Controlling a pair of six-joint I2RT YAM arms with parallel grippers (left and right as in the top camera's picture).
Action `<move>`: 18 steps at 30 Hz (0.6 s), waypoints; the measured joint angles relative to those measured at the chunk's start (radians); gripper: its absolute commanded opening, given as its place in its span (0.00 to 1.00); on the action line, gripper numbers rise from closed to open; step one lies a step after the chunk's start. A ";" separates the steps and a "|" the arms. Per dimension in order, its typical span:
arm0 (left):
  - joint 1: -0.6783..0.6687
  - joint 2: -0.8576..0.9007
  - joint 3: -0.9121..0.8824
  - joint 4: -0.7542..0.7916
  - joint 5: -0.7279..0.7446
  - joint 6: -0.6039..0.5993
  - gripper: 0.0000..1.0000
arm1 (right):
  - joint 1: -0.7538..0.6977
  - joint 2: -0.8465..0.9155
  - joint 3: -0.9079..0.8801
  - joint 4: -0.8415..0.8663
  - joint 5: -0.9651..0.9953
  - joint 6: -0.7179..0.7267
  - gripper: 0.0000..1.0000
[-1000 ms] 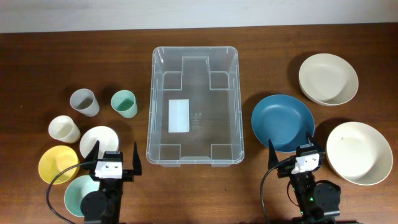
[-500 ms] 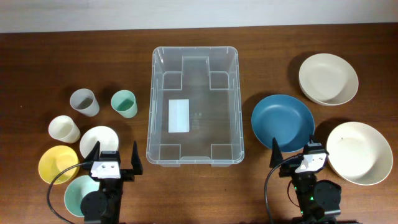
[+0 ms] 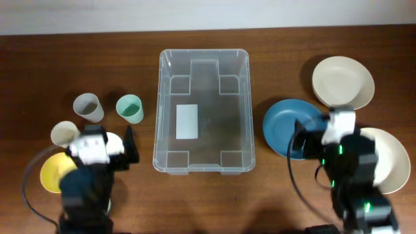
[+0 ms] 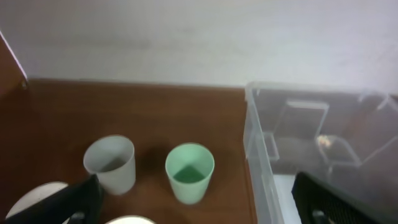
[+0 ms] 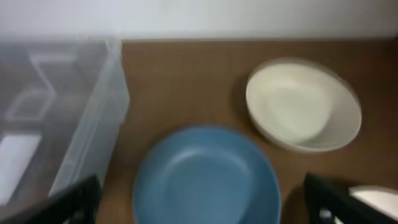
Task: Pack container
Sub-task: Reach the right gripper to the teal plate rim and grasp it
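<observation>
Clear plastic container [image 3: 221, 130], upright.
My left pincer [image 4: 196, 202] gapes toward a green cup [image 4: 189, 171], my right pincer [image 5: 200, 196] over a blue plate [image 5: 205, 168].

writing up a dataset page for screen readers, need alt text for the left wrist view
A grey cup and a green cup stand upright side by side, not touching, on a dark wooden table. The corner of a clear plastic container sits to their right, and a pale wall runs behind.
</observation>
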 measured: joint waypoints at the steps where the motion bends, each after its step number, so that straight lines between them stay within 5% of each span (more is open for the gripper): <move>1: 0.000 0.046 0.039 -0.019 -0.002 0.000 0.99 | 0.000 0.050 0.047 -0.026 -0.001 0.000 0.99; 8: 0.000 0.437 0.434 -0.410 -0.004 0.000 0.99 | -0.056 0.453 0.519 -0.473 -0.086 0.001 0.99; 11: 0.000 0.539 0.518 -0.461 -0.004 0.000 0.99 | -0.082 0.561 0.637 -0.596 -0.132 0.003 0.99; 18: 0.000 0.635 0.525 -0.471 -0.004 0.000 0.99 | -0.327 0.656 0.660 -0.550 -0.214 0.111 0.99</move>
